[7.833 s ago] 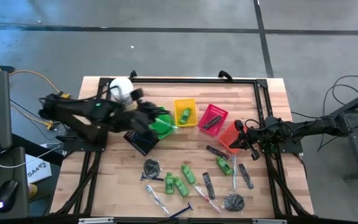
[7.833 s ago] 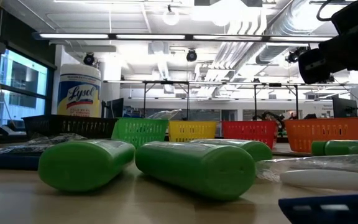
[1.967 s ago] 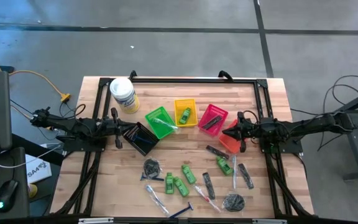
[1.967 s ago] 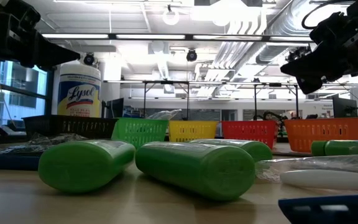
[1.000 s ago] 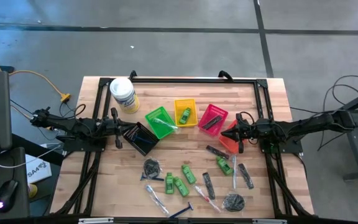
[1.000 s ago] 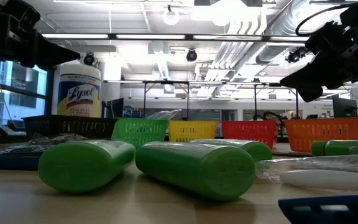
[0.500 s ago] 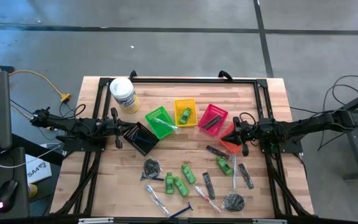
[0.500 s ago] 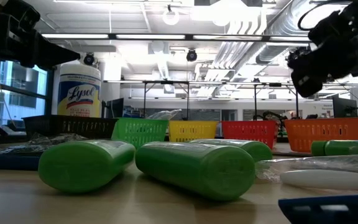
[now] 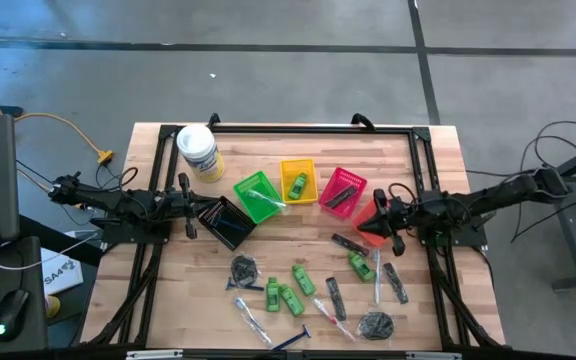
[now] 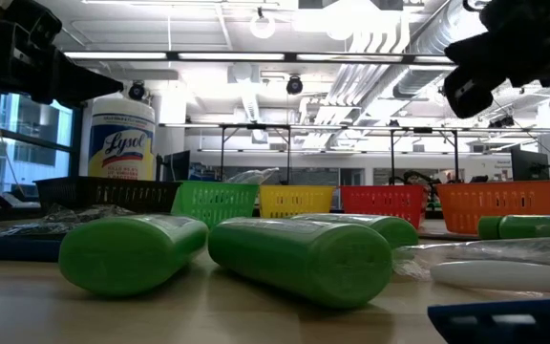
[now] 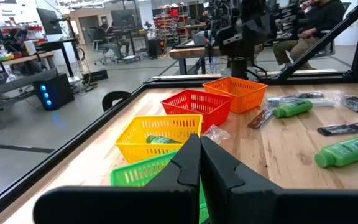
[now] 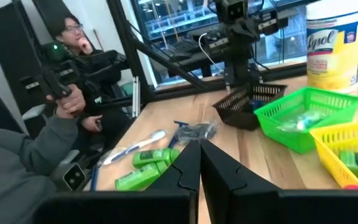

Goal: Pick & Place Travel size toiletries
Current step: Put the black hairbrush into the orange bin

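Both arms hover with jaws closed and empty; right gripper (image 9: 379,222) over the orange basket (image 9: 368,228), toiletries (image 9: 303,280) awaiting sorting beyond.

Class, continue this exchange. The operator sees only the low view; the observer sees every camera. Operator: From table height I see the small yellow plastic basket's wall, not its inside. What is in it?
Observer: One bright green mini bottle lies inside the yellow plastic basket.
Operator: And the red plastic basket beside it?
Observer: The red plastic basket holds a black comb.
Operator: Whose dark arm is at my upper right, and is it holding anything?
Observer: Those are the right arm's fingers, shut and empty, over the orange plastic basket.
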Robot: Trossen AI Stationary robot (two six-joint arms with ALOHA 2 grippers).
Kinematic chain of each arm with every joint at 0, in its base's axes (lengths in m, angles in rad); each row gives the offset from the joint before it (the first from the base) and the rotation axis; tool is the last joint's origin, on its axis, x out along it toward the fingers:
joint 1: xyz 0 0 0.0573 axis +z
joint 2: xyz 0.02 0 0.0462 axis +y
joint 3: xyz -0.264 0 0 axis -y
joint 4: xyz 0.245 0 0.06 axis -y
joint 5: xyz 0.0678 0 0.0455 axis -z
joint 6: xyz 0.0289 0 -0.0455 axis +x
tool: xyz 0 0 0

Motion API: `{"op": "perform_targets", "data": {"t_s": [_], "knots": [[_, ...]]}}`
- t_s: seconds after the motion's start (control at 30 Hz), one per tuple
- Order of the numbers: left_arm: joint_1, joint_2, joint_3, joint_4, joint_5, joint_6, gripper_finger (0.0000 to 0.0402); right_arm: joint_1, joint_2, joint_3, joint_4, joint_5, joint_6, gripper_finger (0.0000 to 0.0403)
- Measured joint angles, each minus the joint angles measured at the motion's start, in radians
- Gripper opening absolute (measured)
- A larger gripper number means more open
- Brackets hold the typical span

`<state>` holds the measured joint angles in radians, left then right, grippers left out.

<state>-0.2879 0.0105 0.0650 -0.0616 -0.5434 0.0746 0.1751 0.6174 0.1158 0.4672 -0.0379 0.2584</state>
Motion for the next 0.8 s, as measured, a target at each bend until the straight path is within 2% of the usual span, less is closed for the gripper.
{"op": "perform_targets", "data": {"t_s": [0.3, 0.57, 0.8], "knots": [[0.0, 0.0, 0.0, -0.001, 0.0, 0.0, 0.0, 0.139, 0.042, 0.127, -0.066, 0.047, 0.02, 0.0003], [0.0, 0.0, 0.0, 0.0, 0.0, -0.013, 0.0, 0.303, 0.157, 0.371, -0.418, 0.182, 0.087, 0.0003], [0.0, 0.0, 0.0, -0.001, 0.0, -0.019, 0.0, 0.428, 0.312, 0.487, -0.558, 0.274, 0.176, 0.0003]]}}
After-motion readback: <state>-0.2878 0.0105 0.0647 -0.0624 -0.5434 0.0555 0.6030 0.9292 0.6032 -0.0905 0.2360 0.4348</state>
